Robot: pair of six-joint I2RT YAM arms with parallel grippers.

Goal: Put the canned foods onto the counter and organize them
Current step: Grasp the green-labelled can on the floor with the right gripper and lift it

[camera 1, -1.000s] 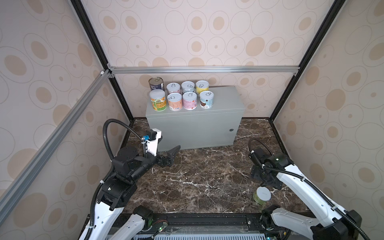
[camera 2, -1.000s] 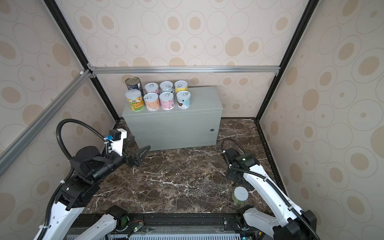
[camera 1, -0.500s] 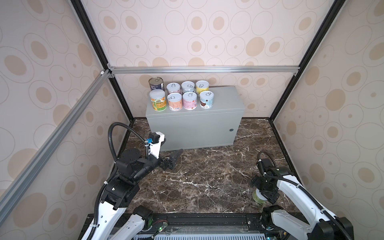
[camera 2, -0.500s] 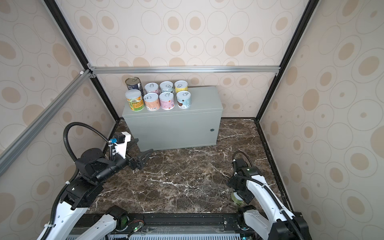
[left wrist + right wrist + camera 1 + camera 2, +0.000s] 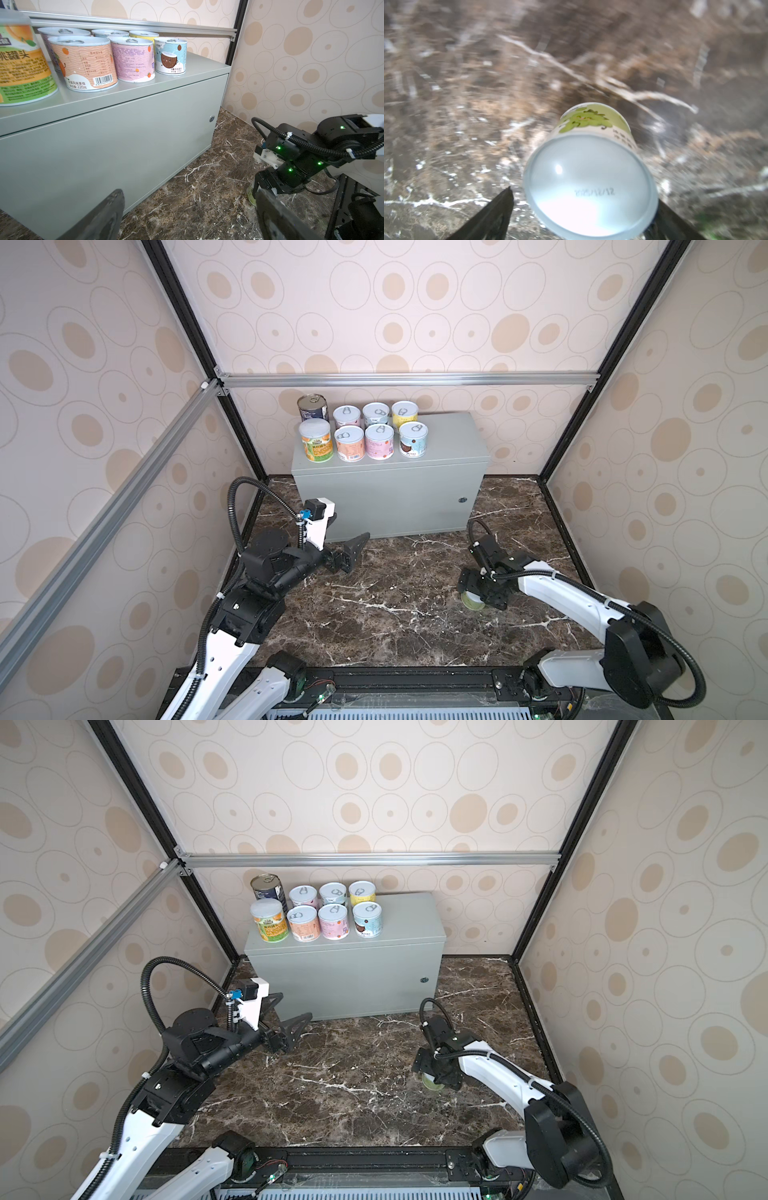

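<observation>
- Counter [image 5: 440, 439]: eight cans stand on its left half, upright, in two rows of four set close together. The right half of the top is bare.
- Back row: dark-blue can [image 5: 312, 407] at the left end, then two pale-lidded cans, then a yellow can [image 5: 404, 414].
- Front row: large orange-and-green can [image 5: 316, 443], peach-coloured can [image 5: 83, 64], pink can [image 5: 133, 60], coconut can [image 5: 170, 56].
- Left to do: one green can [image 5: 589, 166] stands upright on the marble floor [image 5: 386, 614], well apart from the counter. I see no others off it, so I judge the job nearly done.
- Right gripper [image 5: 478, 592]: down over the green can, fingers spread on either side. A gap shows at one finger, so there is no clamp yet. The other side is too blurred to tell contact.
- Left gripper [image 5: 189, 198]: fingers wide apart and empty, raised in front of the counter's left end.
- Writing: the large can's characters end in "罐头". The peach-coloured can has a barcode and "220克". The coconut can shows a cartoon coconut and "220". The finer print is too small to read.
- Green can's lid carries a stamped date, too blurred to read. The label shows green fruit artwork.
</observation>
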